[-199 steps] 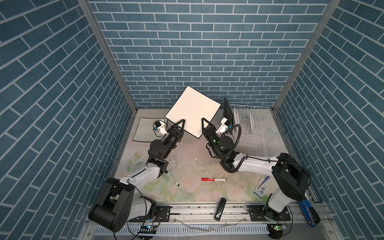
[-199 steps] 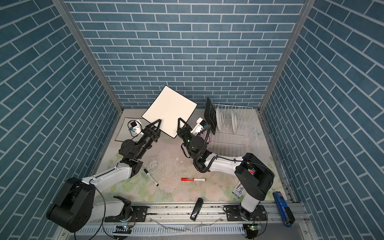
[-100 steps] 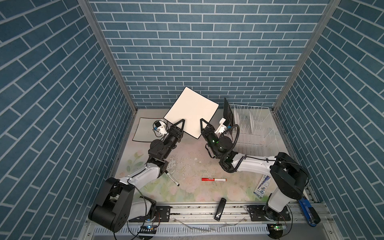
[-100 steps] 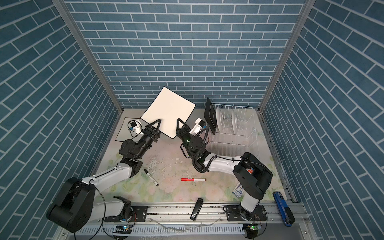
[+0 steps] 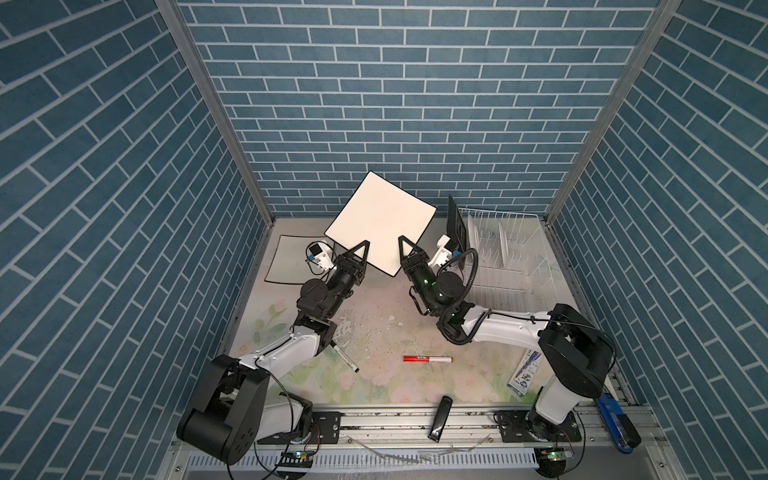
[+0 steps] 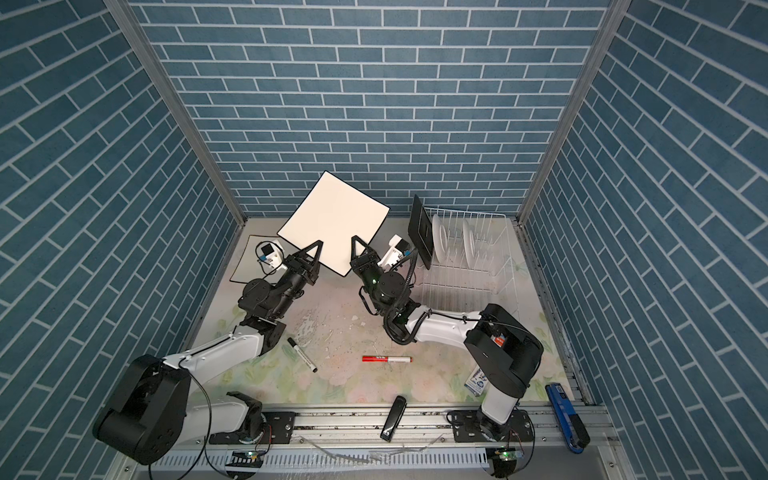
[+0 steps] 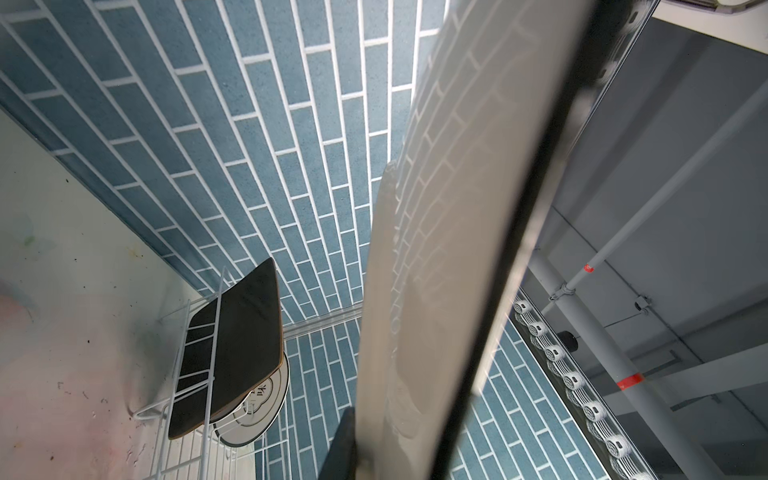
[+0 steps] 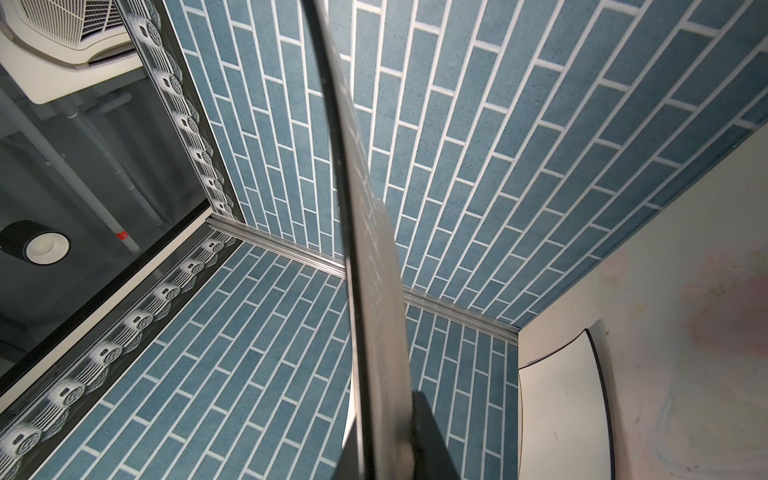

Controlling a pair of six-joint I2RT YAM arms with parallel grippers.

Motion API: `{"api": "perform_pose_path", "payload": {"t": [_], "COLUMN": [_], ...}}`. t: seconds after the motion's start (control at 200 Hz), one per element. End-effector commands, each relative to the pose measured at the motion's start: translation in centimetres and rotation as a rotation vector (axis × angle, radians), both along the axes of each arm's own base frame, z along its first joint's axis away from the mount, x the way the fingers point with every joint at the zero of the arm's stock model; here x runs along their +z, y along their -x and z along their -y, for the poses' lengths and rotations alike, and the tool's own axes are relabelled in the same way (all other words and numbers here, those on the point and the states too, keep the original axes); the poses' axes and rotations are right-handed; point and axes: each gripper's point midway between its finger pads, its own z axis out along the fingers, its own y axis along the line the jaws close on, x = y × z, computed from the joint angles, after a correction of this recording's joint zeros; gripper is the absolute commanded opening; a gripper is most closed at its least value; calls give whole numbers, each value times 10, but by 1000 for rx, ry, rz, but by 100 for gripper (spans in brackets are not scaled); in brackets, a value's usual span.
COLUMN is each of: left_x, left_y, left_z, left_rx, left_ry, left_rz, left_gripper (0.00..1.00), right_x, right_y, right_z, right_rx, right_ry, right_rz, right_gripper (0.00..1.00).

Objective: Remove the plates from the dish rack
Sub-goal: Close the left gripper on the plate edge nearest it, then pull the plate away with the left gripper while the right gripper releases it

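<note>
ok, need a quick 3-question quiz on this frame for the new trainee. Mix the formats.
1. True or false: the matte-black plate stands in the dish rack.
2. Which tool grips the raised square white plate? A) left tool only B) right tool only C) both
3. How many plates lie flat on the table?

Key:
1. True. It stands upright at the rack's far-left end.
2. C. Each tool grips one lower edge of the plate.
3. One, the flat square white plate at the back left.
</note>
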Motion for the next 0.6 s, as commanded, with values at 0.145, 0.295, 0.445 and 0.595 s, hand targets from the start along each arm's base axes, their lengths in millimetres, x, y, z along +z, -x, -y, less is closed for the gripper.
{"api": "perform_pose_path", "payload": {"t": [0.145, 0.295, 0.445, 0.595], "left_x": [11, 18, 30, 37], "left_y": [10, 8, 8, 8], "left_z": [-4, -6, -6, -8], "left_rx": [24, 32, 32, 44], "left_ry": [-4, 15, 22, 20], "left_rz": [83, 94, 114, 119], "left_gripper": [0, 0, 0, 0], "right_x": [75, 70, 69, 66], "right_y": [17, 16, 16, 14], "right_z": [11, 13, 15, 19], "right_rx": [38, 32, 26, 12], "right_ry": [-218, -202, -192, -164], "right_rz": [137, 122, 116, 92], "right_gripper": [0, 37, 57, 74]}}
